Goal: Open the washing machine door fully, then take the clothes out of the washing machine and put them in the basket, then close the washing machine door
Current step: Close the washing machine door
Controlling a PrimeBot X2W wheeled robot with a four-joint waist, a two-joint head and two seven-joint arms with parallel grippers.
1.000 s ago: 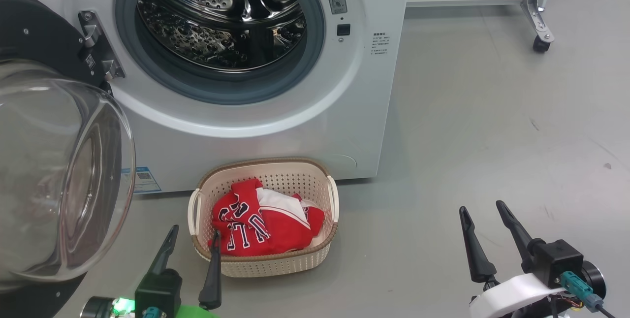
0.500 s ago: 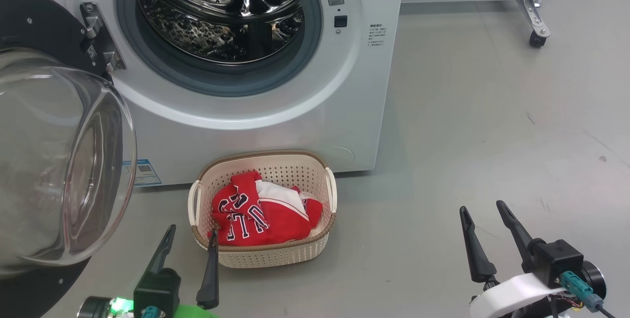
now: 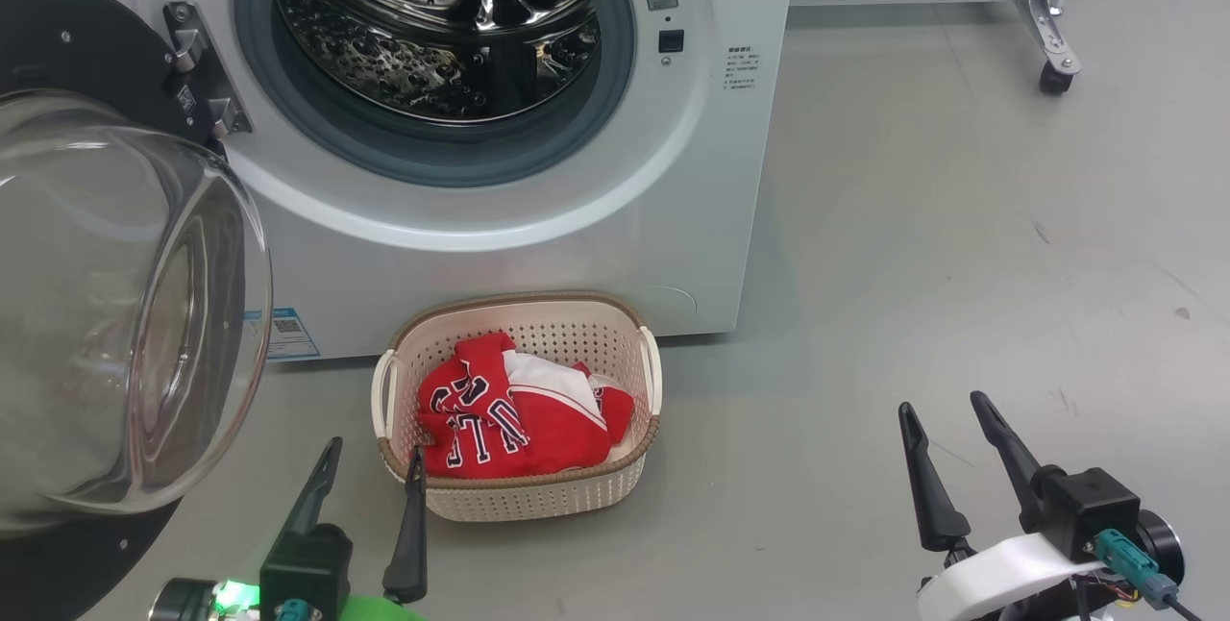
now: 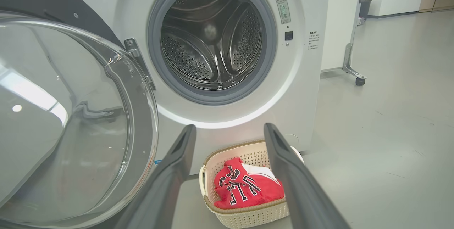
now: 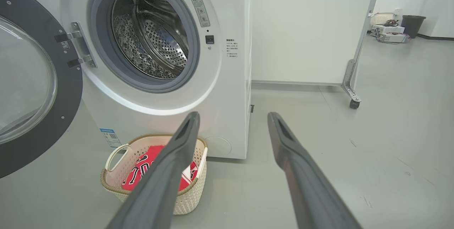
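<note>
1. While the washing machine door (image 3: 106, 304) hangs swung wide on its left hinge, glass bowl bulging outward, the washing machine (image 3: 538, 217) stands with its mouth uncovered. The perforated steel drum (image 3: 432, 35) shows bare metal walls and ribs inside the grey gasket (image 3: 432, 148).
2. The basket (image 3: 538, 501) sits on the floor just in front of the machine's base, below the opening. The clothes (image 3: 509, 419), red jerseys with white panels and dark lettering, lie crumpled inside it.
3. The left gripper (image 3: 374, 449) hangs low at the basket's near left corner, fingers spread wide and gripping nothing.
4. The right gripper (image 3: 942, 403) hovers over bare floor well to the basket's right, fingers likewise apart and nothing between them.
5. The floor (image 3: 913, 217) is smooth grey with faint scuffs. A blue label (image 3: 283, 333) sticks to the machine's lower left front. A white partition (image 5: 305, 27) on a castored metal foot (image 3: 1054, 78) stands to the machine's right, with a dark bin (image 5: 413, 25) farther back.
</note>
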